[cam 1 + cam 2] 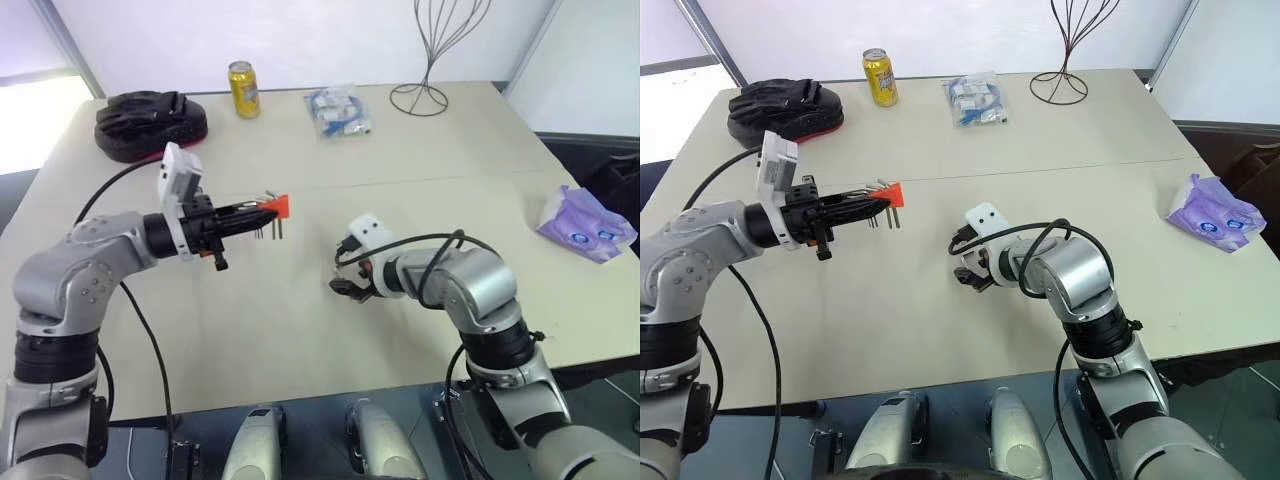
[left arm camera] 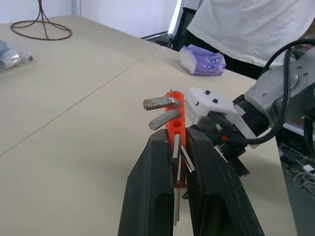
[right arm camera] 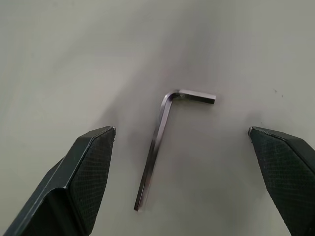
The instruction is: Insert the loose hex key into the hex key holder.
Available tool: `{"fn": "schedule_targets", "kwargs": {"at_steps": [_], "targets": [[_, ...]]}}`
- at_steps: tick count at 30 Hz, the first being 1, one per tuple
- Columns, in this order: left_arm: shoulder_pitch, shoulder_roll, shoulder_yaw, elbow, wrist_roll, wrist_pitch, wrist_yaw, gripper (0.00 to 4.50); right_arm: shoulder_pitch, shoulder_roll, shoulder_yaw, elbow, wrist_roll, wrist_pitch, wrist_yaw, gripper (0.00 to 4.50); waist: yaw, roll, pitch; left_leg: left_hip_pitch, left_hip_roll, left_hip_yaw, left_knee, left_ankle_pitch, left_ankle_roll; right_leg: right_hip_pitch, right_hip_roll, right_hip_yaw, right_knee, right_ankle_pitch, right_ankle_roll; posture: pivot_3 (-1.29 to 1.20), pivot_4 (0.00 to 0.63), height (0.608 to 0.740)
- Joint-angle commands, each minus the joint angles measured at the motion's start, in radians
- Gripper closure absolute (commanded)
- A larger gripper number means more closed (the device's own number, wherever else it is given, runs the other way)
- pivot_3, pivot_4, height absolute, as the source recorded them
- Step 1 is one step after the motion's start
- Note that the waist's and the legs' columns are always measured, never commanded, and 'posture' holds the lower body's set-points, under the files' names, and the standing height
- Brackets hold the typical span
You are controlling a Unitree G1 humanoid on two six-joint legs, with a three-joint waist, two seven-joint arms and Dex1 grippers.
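**Holder clamped in left gripper; key flat on table under open right gripper**

Far left of the table: a black pad near the back edge, with a yellow can upright just to its right.

Left gripper: held above the table, pointing toward the middle, fingers closed tight on the holder. The orange block sticks out past the fingertips. Several short grey keys protrude from it; in the left wrist view two stubby ones jut from one side near its far end, thinner ones lie between the fingers.

Back centre: a clear bag of small blue and white items, and beyond it a wire stand.

Right gripper: tilted down over the table near the middle, close to the surface, fingers spread wide with nothing between them. Through the gap, the key lies flat on the table, its short bent end away from the camera. Neither finger touches it.

Key and holder are apart; the key is not inserted.

Far right: a purple packet near the table's edge. A person in a white top stands behind it in the left wrist view.
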Motion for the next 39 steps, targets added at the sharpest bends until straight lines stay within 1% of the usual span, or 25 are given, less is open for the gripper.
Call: {"fn": "schedule_targets", "kwargs": {"at_steps": [1, 3, 8, 9, 10, 12, 14, 16, 18, 20, 23, 27, 28, 31, 35, 39], "targets": [[-0.003, 0.023, 0.04, -0.039, -0.026, 0.004, 0.01, 4.5, -0.008, -0.032, 0.105, -0.029, -0.02, -0.1, 0.015, 0.55, 0.0, 0.0, 0.0, 0.0, 0.0, 0.0, 0.0, 0.0, 0.0, 0.0, 0.0, 0.0, 0.0, 0.0, 0.0, 0.0, 0.15, 0.74], [0.0, 0.029, 0.044, -0.043, -0.031, 0.007, 0.015, 4.5, -0.006, -0.052, 0.15, -0.034, -0.032, -0.142, 0.02, 1.34, 0.0, 0.0, 0.0, 0.0, 0.0, 0.0, 0.0, 0.0, 0.0, 0.0, 0.0, 0.0, 0.0, 0.0, 0.0, 0.0, 0.15, 0.74], [0.008, 0.043, 0.053, -0.055, -0.047, 0.011, 0.032, 4.5, 0.005, -0.076, 0.215, -0.021, -0.07, -0.222, 0.022, 3.9, 0.001, 0.0, 0.0, 0.0, 0.0, 0.0, 0.0, 0.0, 0.0, 0.0, 0.0, 0.0, 0.0, 0.0, 0.0, 0.0, 0.15, 0.74], [0.009, 0.045, 0.055, -0.057, -0.049, 0.013, 0.035, 4.5, 0.007, -0.077, 0.222, -0.017, -0.074, -0.233, 0.023, 4.34, 0.001, 0.0, 0.0, 0.0, 0.0, 0.0, 0.0, 0.0, 0.0, 0.0, 0.0, 0.0, 0.0, 0.0, 0.0, 0.0, 0.15, 0.74], [0.009, 0.046, 0.057, -0.057, -0.05, 0.013, 0.038, 4.5, 0.008, -0.078, 0.225, -0.011, -0.078, -0.24, 0.026, 4.43, 0.001, 0.0, 0.0, 0.0, 0.0, 0.0, 0.0, 0.0, 0.0, 0.0, 0.0, 0.0, 0.0, 0.0, 0.0, 0.0, 0.15, 0.74], [0.012, 0.048, 0.061, -0.061, -0.055, 0.016, 0.042, 4.5, 0.01, -0.08, 0.228, -0.004, -0.085, -0.252, 0.031, 4.43, 0.001, 0.0, 0.0, 0.0, 0.0, 0.0, 0.0, 0.0, 0.0, 0.0, 0.0, 0.0, 0.0, 0.0, 0.0, 0.0, 0.15, 0.74], [0.014, 0.047, 0.06, -0.063, -0.057, 0.017, 0.048, 4.5, 0.014, -0.075, 0.203, 0.005, -0.089, -0.271, 0.032, 4.43, 0.001, 0.0, 0.0, 0.0, 0.0, 0.0, 0.0, 0.0, 0.0, 0.0, 0.0, 0.0, 0.0, 0.0, 0.0, 0.0, 0.15, 0.74], [0.016, 0.041, 0.056, -0.066, -0.058, 0.016, 0.055, 4.5, 0.031, -0.068, 0.155, 0.008, -0.111, -0.382, 0.014, 4.43, 0.001, 0.0, 0.0, 0.0, 0.0, 0.0, 0.0, 0.0, 0.0, 0.0, 0.0, 0.0, 0.0, 0.0, 0.0, 0.0, 0.15, 0.74], [0.015, 0.031, 0.053, -0.066, -0.061, 0.015, 0.062, 4.5, 0.053, -0.07, 0.121, 0.024, -0.153, -0.59, 0.003, 4.43, 0.003, 0.0, 0.0, 0.0, 0.0, 0.0, 0.0, 0.0, 0.0, 0.0, 0.0, 0.0, 0.0, 0.0, 0.0, 0.0, 0.15, 0.74], [0.016, 0.02, 0.045, -0.067, -0.059, 0.009, 0.064, 4.5, 0.064, -0.026, 0.016, 0.068, -0.114, -0.699, 0.01, 4.43, 0.003, 0.0, 0.0, -0.001, 0.0, 0.0, 0.0, 0.0, 0.0, 0.0, -0.001, 0.0, 0.0, 0.0, 0.0, 0.0, 0.15, 0.74], [0.016, 0.003, 0.026, -0.068, -0.052, 0.0, 0.062, 4.5, 0.043, 0.083, -0.18, 0.113, -0.054, -0.832, -0.062, 4.43, 0.003, 0.0, 0.0, -0.001, 0.0, 0.0, 0.0, 0.0, 0.0, 0.0, 0.0, 0.0, 0.0, 0.0, 0.0, 0.0, 0.15, 0.74], [0.007, -0.016, 0.003, -0.056, -0.032, -0.02, 0.056, 4.5, 0.002, 0.138, -0.285, 0.135, -0.046, -0.97, -0.096, 4.43, 0.004, 0.0, 0.0, -0.001, 0.0, 0.0, 0.0, 0.0, 0.0, 0.0, -0.001, 0.0, 0.0, 0.0, 0.0, 0.0, 0.15, 0.74], [-0.002, -0.026, -0.007, -0.047, -0.024, -0.03, 0.056, 4.5, -0.016, 0.158, -0.312, 0.125, -0.022, -1.005, -0.097, 4.43, 0.003, 0.0, 0.0, -0.001, 0.0, 0.0, 0.0, 0.0, 0.0, 0.0, -0.001, 0.0, 0.0, 0.0, 0.0, 0.0, 0.15, 0.74], [-0.024, -0.047, -0.03, -0.02, 0.001, -0.055, 0.052, 4.5, -0.038, 0.198, -0.344, 0.087, 0.046, -1.078, -0.05, 4.43, 0.003, 0.0, 0.0, -0.001, 0.0, 0.0, -0.001, 0.0, 0.0, 0.0, 0.0, 0.0, 0.0, 0.0, 0.0, 0.0, 0.15, 0.74], [-0.064, -0.085, -0.055, 0.033, 0.034, -0.087, 0.055, 4.5, -0.026, 0.253, -0.342, 0.017, 0.205, -1.046, 0.033, 4.43, 0.002, 0.0, 0.0, -0.001, 0.001, -0.001, -0.001, 0.0, 0.0, 0.0, 0.0, 0.0, 0.0, 0.0, 0.0, 0.0, 0.15, 0.74], [-0.081, -0.097, -0.068, 0.05, 0.051, -0.104, 0.045, 4.5, -0.011, 0.292, -0.327, -0.01, 0.269, -1.06, 0.059, 4.43, 0.002, 0.0, 0.0, -0.001, 0.001, -0.001, -0.001, 0.0, 0.0, 0.0, 0.0, 0.0, 0.0, 0.0, 0.0, 0.0, 0.15, 0.74]]}}
